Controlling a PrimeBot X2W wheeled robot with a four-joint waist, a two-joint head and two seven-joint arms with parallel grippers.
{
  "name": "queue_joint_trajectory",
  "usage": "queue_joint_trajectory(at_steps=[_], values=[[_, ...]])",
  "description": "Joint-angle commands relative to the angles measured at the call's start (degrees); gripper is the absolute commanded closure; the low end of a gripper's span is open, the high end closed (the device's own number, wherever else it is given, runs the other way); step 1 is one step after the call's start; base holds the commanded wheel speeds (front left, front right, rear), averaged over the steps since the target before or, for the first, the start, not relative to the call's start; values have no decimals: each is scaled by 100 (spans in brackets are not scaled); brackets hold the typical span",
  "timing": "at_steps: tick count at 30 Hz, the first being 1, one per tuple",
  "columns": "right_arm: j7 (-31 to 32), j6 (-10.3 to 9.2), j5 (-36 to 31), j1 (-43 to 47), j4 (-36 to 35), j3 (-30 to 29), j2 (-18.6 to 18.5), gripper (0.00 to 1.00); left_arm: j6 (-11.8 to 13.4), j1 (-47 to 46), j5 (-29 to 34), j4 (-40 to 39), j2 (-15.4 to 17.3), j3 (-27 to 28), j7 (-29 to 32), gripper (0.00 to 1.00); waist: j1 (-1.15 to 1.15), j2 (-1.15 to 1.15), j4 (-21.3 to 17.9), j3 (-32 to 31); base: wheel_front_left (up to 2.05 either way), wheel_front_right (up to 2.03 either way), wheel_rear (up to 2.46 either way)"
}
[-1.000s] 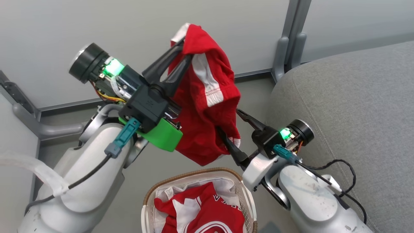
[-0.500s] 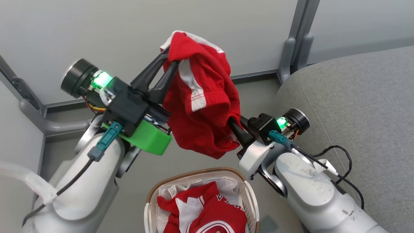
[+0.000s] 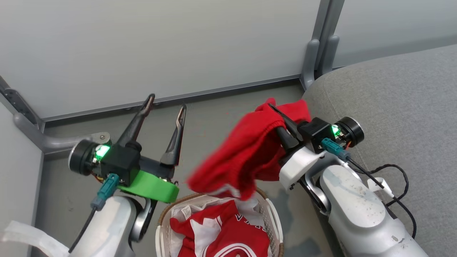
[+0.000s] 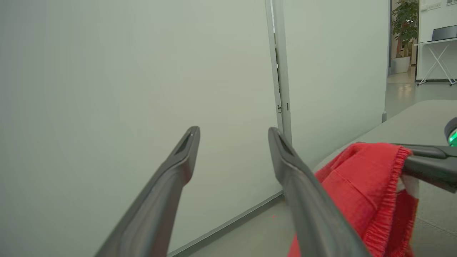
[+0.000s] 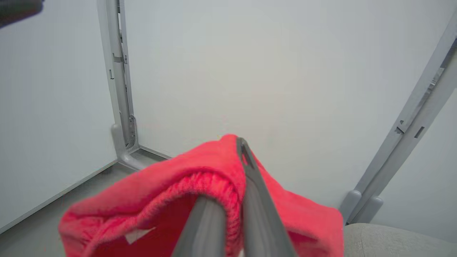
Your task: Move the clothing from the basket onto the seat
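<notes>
**A:** What do the task's things look like, biggest first?

**B:** The seat (image 3: 392,107) is a broad grey fabric cushion with a rounded corner and a stitched seam, on the right of the head view. The basket (image 3: 274,217) is cream perforated plastic with a brown woven rim and a white liner, at the bottom edge. The shorts (image 3: 246,157) are red with a gathered elastic waistband, and they look blurred. The jersey (image 3: 221,232) is red with white trim and lies crumpled inside the basket.

**A:** Where are the shorts?

**B:** They are in the air. The right gripper (image 3: 273,107) has its jaws clamped together on the waistband, just beside the seat's rounded corner. The low end hangs over the basket's far rim.

**A:** What about edges and open room?

**B:** Pale wall panels (image 3: 160,46) close off the far side. Between them and the basket lies a strip of bare grey floor (image 3: 221,107). The seat's edge borders that strip on the right.

**A:** And the other arm?

**B:** The left gripper (image 3: 167,101) is over the floor to the left of the basket. Its jaws are spread wide apart with nothing between them, pointing toward the wall.

**A:** Which way do the shorts run?

**B:** Their long axis slants from the clamped waistband by the seat down toward the basket. The basket is cut off by the picture's edge, so I cannot tell its axis.
</notes>
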Motion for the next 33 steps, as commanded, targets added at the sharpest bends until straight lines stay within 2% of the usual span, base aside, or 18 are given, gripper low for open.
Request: queue_joint_trajectory(at_steps=[1, 13, 21, 27, 33], values=[[-4, -8, -64, 93, -39, -106, -22, 100, 17, 210, -15, -2, -65, 54, -15, 0, 0, 0, -16, -18, 0, 0, 0], [-4, -8, -358, 384, -92, -625, -20, 100, -335, 1228, 112, 414, -509, 122, -14, 0, 0, 0, -43, -51, 0, 0, 0], [-4, -8, -428, 470, -265, -806, -23, 100, -424, 1446, 255, 548, -725, 301, -14, 0, 0, 0, -167, -2, 0, 0, 0], [-3, -8, -601, 601, -511, -1130, -22, 100, -506, 1498, 393, 589, -862, 352, -15, 0, 0, 0, -548, 155, 0, 0, 0], [-4, -8, -781, 736, -812, -1489, -19, 100, -573, 1392, 490, 644, -955, 445, -15, 0, 0, 0, -1307, 428, 0, 0, 0]])
